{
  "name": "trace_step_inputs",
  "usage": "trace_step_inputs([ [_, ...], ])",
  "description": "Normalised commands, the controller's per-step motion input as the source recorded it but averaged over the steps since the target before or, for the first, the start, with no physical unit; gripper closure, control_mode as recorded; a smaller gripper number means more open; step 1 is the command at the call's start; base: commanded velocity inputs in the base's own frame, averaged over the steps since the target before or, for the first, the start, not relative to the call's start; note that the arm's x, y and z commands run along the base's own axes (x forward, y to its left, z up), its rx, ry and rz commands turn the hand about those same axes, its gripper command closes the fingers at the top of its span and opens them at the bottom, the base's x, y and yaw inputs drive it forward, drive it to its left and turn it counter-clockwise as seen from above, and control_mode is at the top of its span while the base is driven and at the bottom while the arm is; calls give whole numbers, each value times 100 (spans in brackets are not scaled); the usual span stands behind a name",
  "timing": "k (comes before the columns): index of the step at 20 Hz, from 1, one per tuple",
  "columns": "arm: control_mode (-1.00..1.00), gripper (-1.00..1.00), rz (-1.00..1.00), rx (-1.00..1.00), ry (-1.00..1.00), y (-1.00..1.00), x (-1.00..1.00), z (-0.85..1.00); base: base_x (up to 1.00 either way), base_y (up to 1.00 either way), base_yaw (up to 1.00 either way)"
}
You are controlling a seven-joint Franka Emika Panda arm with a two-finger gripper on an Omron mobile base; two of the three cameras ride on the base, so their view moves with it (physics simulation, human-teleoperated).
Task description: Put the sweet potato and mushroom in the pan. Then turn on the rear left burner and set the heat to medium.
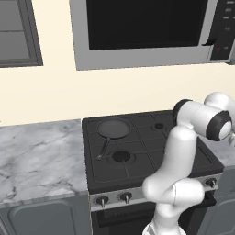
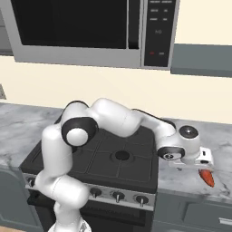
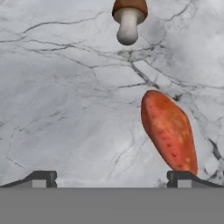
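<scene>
The stove [image 1: 151,151] sits between two marble counters [image 1: 41,156], under a microwave [image 1: 142,30]. The left base view shows the pan [image 1: 113,128] on the rear left burner, its thin handle pointing toward the front. The right base view has the arm reaching over the right-hand counter, the gripper [image 2: 192,168] low above the marble, just beside the sweet potato [image 2: 207,177]. The hand view gives the close look: the sweet potato [image 3: 169,131], a tapered orange-red tuber with mottled skin, lies by the right fingertip [image 3: 181,178]; the fingers stand wide apart, holding nothing. The mushroom [image 3: 128,19], brown cap, whitish stem, lies beyond it.
</scene>
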Motion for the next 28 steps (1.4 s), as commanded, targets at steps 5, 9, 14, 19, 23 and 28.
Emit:
trace_step_inputs([
  [5, -100, -100, 0, 4, 0, -14, 0, 31, 0, 0, 0],
  [9, -100, -100, 2, 6, 0, -24, 3, 2, 0, 0, 0],
  [14, -100, -100, 2, 5, 0, -30, 25, 0, 0, 0, 0],
  [19, -100, -100, 0, 7, 0, -27, 12, 2, 0, 0, 0],
  [23, -100, -100, 0, 5, 3, -13, 2, -8, 0, 0, 0],
  [28, -100, -100, 0, 6, 5, -3, 0, -39, 0, 0, 0],
])
